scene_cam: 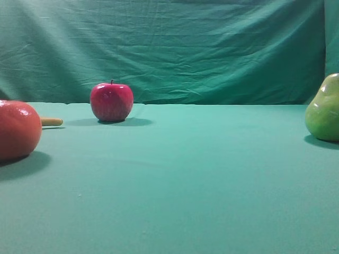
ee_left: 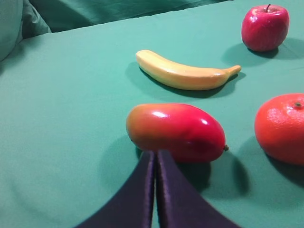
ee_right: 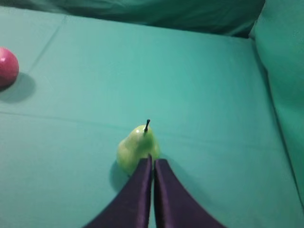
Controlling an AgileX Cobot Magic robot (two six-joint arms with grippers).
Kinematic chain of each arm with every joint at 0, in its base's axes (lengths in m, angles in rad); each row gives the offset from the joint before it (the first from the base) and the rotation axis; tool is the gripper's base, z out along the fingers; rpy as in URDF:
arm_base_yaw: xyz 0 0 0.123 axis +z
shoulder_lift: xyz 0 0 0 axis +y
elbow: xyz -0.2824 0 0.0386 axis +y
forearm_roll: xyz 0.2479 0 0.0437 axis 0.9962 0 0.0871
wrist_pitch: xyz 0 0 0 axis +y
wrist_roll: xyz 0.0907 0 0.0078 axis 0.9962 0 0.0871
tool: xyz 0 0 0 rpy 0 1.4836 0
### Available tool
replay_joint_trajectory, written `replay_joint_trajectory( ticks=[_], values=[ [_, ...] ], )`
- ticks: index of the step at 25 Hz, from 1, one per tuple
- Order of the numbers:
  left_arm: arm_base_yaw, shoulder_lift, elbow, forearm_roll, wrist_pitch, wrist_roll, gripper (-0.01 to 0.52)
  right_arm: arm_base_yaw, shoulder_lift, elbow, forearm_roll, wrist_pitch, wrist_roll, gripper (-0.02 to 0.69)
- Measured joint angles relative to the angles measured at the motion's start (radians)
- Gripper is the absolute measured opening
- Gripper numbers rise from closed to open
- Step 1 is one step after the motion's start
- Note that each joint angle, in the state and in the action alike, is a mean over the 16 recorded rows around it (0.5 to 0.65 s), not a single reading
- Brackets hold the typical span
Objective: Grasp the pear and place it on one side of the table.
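We note the right gripper (ee_right: 153,161) fully closed and empty above the pear (ee_right: 137,148), which stands upright near the table's (scene_cam: 185,185) right edge; descending closed risks toppling it.

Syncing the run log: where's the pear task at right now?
Not yet begun: the pear stands upright at the right edge of the table, apart from the apple. In hand: nothing; the right gripper is shut, empty, just short of the pear. Left: opening, grasping the pear and placing it on one side.
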Motion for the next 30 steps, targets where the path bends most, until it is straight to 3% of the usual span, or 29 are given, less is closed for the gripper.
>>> replay_joint_trajectory(
  ticks=[13, 30],
  values=[
    [0.000, 0.000, 0.000, 0.000, 0.000, 0.000, 0.000, 0.000, -0.273, 0.045, 0.093, 0.101, -0.004, 0.000],
    [0.000, 0.000, 0.000, 0.000, 0.000, 0.000, 0.000, -0.116, -0.510, 0.547, -0.066, -0.233, -0.006, 0.000]
  ],
)
